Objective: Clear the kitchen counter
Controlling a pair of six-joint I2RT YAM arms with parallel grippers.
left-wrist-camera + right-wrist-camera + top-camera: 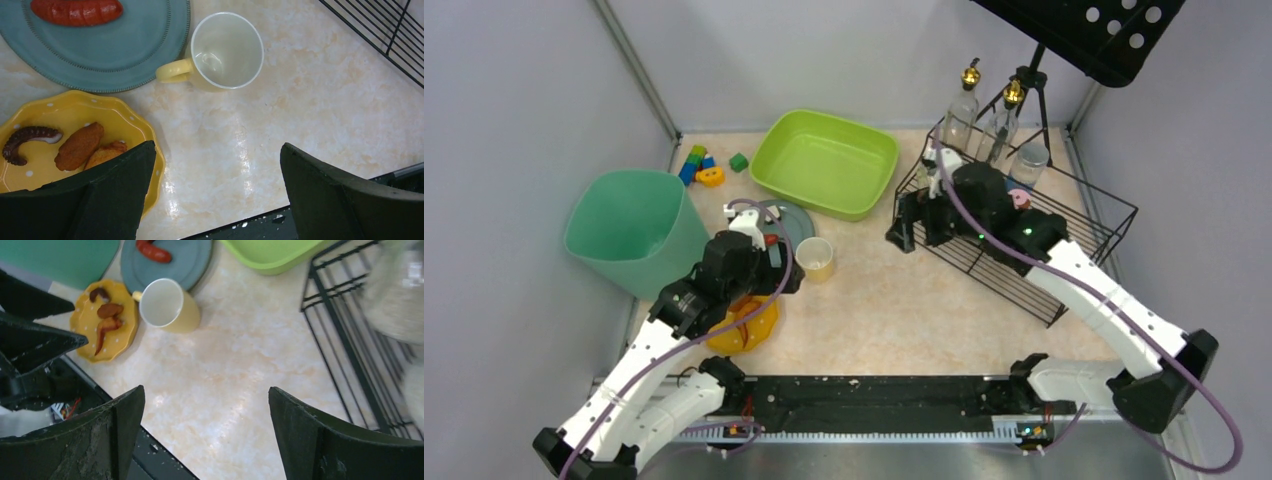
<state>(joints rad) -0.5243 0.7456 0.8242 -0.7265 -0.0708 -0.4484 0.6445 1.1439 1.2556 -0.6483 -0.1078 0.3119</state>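
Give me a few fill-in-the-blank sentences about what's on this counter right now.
1. The octopus tentacle lies on the ____ plate.
2. The mug stands upright and is ____.
3. The glass bottles stand in a wire rack coloured ____.
4. The left gripper and right gripper both have their jaws ____.
Missing words: yellow; empty; black; open.

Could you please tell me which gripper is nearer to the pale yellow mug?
Left. The left gripper hovers just left of the pale yellow mug in the top view; the right gripper is farther off, over the black wire rack's left end.
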